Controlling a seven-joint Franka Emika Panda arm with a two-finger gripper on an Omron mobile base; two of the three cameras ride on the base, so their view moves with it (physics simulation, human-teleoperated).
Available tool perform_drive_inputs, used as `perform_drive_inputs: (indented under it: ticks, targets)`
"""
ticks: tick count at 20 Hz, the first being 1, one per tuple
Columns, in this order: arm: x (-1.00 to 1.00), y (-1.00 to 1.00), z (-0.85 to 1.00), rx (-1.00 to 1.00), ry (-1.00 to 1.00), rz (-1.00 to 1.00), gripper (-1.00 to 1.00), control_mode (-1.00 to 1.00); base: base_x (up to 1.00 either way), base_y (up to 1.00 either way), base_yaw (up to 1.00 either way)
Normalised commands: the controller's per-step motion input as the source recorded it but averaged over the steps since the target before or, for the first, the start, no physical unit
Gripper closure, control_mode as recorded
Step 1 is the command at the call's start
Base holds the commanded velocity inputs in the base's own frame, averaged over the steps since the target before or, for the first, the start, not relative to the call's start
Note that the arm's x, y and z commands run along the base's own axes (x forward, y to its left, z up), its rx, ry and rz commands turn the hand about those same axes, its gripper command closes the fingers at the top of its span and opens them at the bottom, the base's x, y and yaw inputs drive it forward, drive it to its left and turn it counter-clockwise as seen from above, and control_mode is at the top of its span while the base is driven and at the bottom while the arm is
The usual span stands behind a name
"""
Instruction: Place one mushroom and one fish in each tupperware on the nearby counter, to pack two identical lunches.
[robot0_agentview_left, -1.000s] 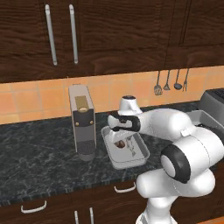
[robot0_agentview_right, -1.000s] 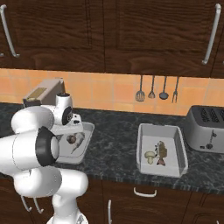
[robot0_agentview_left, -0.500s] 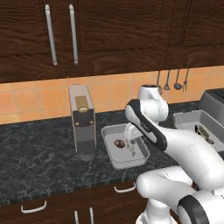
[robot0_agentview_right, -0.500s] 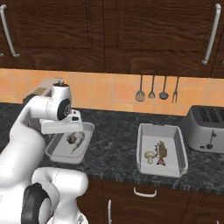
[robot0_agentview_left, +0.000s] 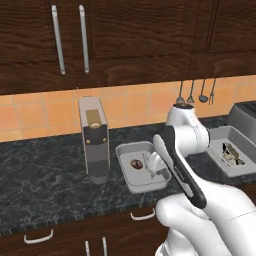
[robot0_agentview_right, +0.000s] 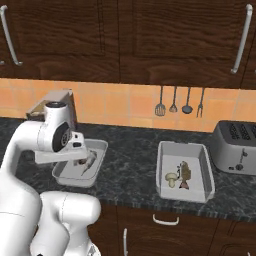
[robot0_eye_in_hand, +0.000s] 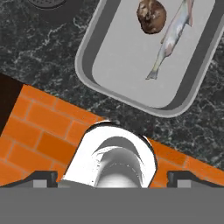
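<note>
Clearing upward | gripper (robot0_eye_in_hand: 112, 186) spread wide, empty | left tupperware (robot0_agentview_left: 126, 176) holds mushroom (robot0_agentview_left: 135, 163) and fish (robot0_eye_in_hand: 171, 37) | right tupperware (robot0_agentview_right: 202, 181) seemingly packed too | lift straight, avoid clipping rim

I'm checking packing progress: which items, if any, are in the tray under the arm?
Packed: that tupperware holds one mushroom and one fish, side by side.
</note>
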Motion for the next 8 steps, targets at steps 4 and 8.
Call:
perform_drive_inputs:
  ticks: [4,8]
  targets:
    - [-0.02,0.08,0.75,-0.05,0.08,-0.13,-1.0,-1.0,0.0,0.0,0.0]
    - [-0.12,0.09,0.47,-0.05,0.27,-0.05,-1.0,-1.0,0.0,0.0,0.0]
